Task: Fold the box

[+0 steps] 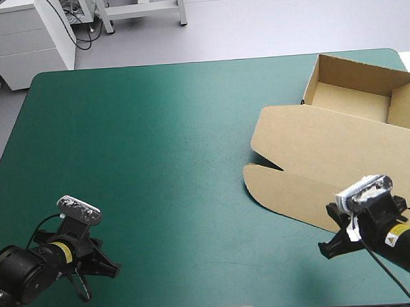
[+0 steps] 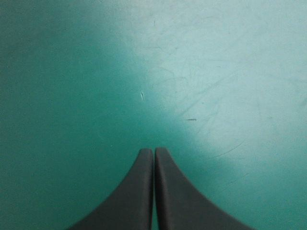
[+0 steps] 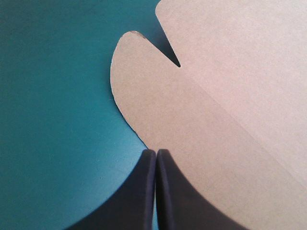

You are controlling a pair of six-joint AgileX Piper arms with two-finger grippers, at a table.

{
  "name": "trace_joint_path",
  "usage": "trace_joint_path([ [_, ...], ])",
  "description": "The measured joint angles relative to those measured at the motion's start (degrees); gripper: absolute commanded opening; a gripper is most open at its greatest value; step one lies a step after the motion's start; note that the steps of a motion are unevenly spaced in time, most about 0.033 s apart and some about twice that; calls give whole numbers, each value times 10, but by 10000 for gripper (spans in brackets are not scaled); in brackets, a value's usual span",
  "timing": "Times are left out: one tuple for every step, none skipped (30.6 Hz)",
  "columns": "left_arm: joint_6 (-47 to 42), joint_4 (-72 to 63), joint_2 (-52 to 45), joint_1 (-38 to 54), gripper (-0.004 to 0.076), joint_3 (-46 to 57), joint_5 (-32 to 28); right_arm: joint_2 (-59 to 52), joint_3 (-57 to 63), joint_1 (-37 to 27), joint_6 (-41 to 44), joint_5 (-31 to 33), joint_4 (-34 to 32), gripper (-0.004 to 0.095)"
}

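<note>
Box (image 1: 327, 148), lid step. Right gripper (image 3: 156, 152): fingers together, tips at edge of rounded flap (image 3: 153, 96). I'd part them, slide one under. Beyond: lid flat, tray at table's 2 o'clock. Left gripper (image 2: 154, 151): closed over bare teal-green cover (image 2: 72, 72), 7 o'clock.

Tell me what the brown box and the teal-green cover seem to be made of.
The box: matt brown board, probably cardboard; cut edges and a crease show in the right wrist view. The teal-green cover: a smooth mat, perhaps rubber or plastic, faintly shiny; fine scratches mark it.
</note>
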Motion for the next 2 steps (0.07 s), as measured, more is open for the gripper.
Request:
trace_joint_path([
  [0, -2, 0, 0, -8, 2, -5, -13, 16, 0, 0, -6, 0, -14],
  [0, -5, 0, 0, -8, 3, -9, -30, 30, 0, 0, -13, 0, -14],
])
